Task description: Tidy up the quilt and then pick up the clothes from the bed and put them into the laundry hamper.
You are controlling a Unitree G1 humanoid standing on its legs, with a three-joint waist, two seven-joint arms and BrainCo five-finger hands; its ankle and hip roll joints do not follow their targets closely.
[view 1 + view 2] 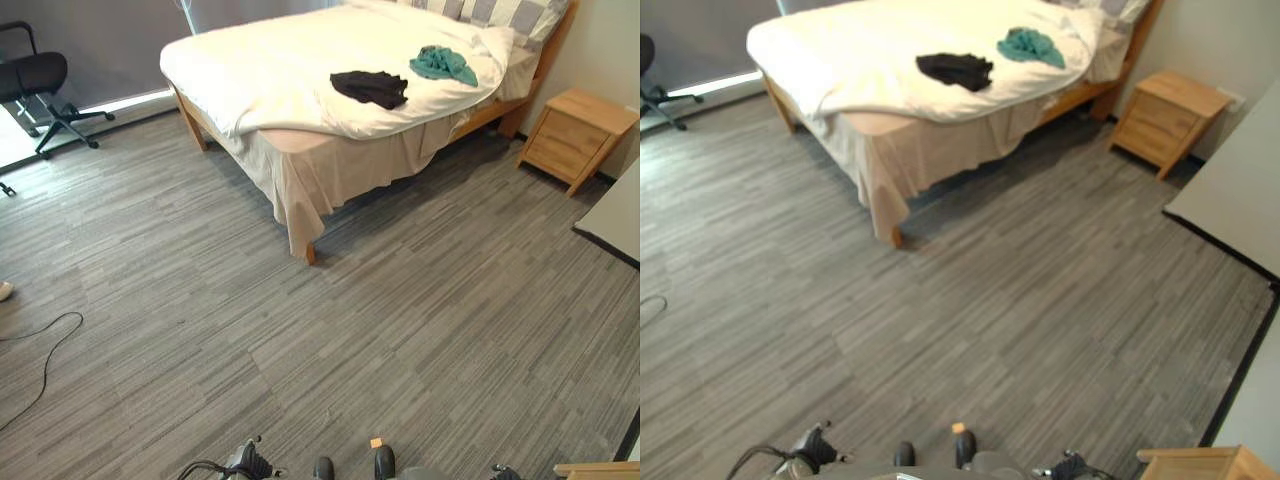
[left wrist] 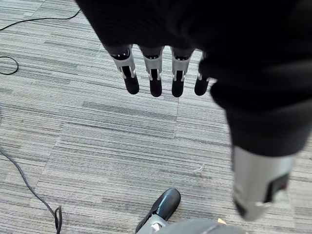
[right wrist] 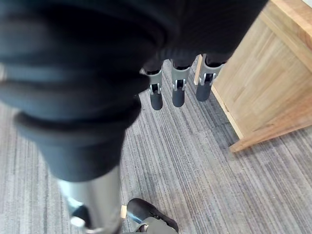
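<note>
Nothing is done yet — the quilt lies rumpled on the bed at upper centre, black clothes and teal clothes on it. Left hand and right hand hang spread, empty.

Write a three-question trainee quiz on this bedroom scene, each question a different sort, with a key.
1. True or false: the black garment lies on the floor beside the bed.
2. Which stands nearest the teal garment? A. office chair B. wooden nightstand C. the cable on the floor
3. Fill in: the left hand and the right hand both hang with fingers ____, holding nothing.

Key: 1 false, it lies on the white quilt; 2 B; 3 straight.
</note>
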